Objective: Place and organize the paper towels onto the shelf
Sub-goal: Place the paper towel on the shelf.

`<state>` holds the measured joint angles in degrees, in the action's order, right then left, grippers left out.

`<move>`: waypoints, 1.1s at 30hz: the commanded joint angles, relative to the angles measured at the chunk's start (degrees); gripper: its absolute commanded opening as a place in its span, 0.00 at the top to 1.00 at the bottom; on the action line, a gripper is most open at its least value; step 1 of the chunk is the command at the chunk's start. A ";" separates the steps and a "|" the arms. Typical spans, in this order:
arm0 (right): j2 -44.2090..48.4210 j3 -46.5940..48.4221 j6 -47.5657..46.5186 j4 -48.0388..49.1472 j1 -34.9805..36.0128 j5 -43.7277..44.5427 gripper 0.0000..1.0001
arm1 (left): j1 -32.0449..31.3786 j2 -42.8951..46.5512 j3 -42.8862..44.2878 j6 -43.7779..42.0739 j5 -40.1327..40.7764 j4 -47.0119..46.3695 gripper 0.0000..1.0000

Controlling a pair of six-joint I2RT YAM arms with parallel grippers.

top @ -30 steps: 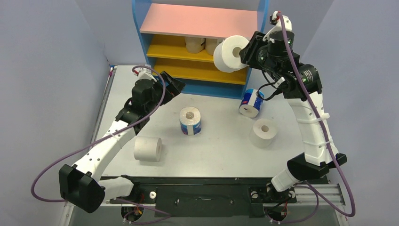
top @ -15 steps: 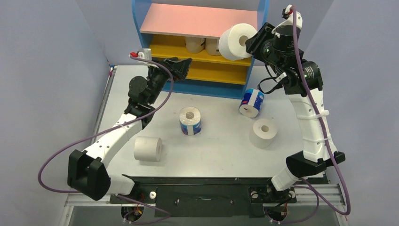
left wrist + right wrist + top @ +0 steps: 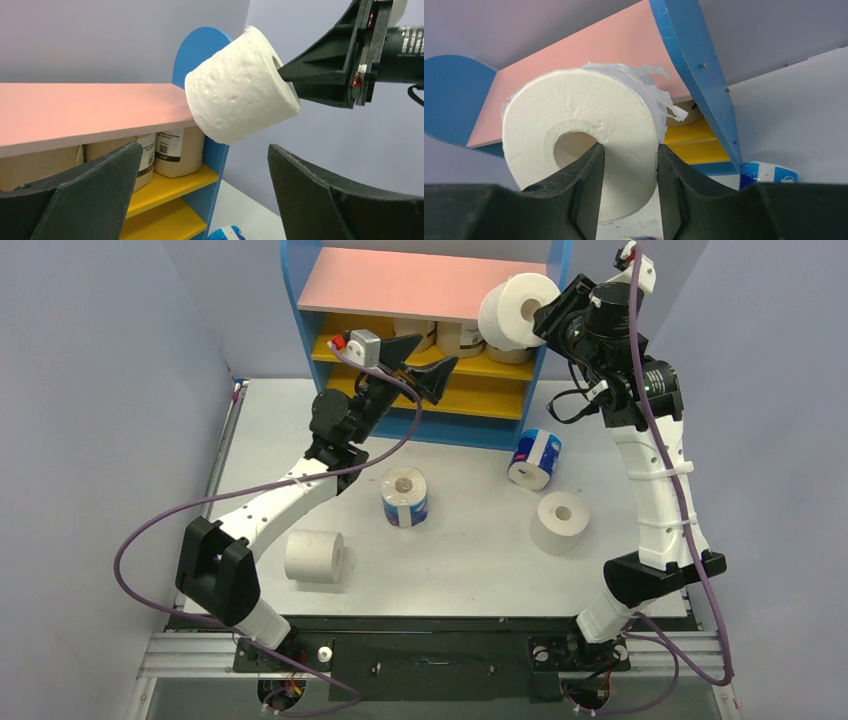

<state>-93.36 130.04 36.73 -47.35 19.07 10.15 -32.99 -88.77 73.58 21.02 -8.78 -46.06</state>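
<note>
I see the table (image 3: 470,570) carrying the shelf (image 3: 292,300) at its far edge. Four loose rolls lie on it:
- a left white roll (image 3: 314,556) on its side
- a right white roll (image 3: 560,522)
- an upright blue-and-white roll (image 3: 405,497)
- a tipped blue-and-white roll (image 3: 535,458)

The shelf's upper yellow board (image 3: 350,345) holds what look like three tan rolls (image 3: 177,150), partly hidden.

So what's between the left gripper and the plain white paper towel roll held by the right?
Nothing, just air: left wrist view shows the plain white paper towel roll beyond the left gripper, untouched.
</note>
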 commanded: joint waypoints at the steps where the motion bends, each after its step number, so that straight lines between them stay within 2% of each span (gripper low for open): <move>1: 0.22 3.14 1.24 7.70 -0.83 1.72 0.86 | -1.61 -3.21 4.80 -5.91 1.38 -3.45 0.04; 8: -1.85 3.94 2.09 9.08 -2.00 2.23 0.86 | -2.98 -3.94 1.34 -3.77 4.44 -7.50 0.04; 14: -3.99 5.08 2.77 9.83 -2.19 2.23 0.85 | -3.19 -4.08 0.97 -4.72 5.21 -7.05 0.04; 33: -4.31 3.67 4.04 13.51 -2.57 3.99 0.81 | -6.17 -14.51 14.80 -15.22 5.85 -5.74 0.04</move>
<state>-98.26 132.22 39.57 -40.60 17.17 12.73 -38.30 -101.27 83.00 10.13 -3.25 -50.22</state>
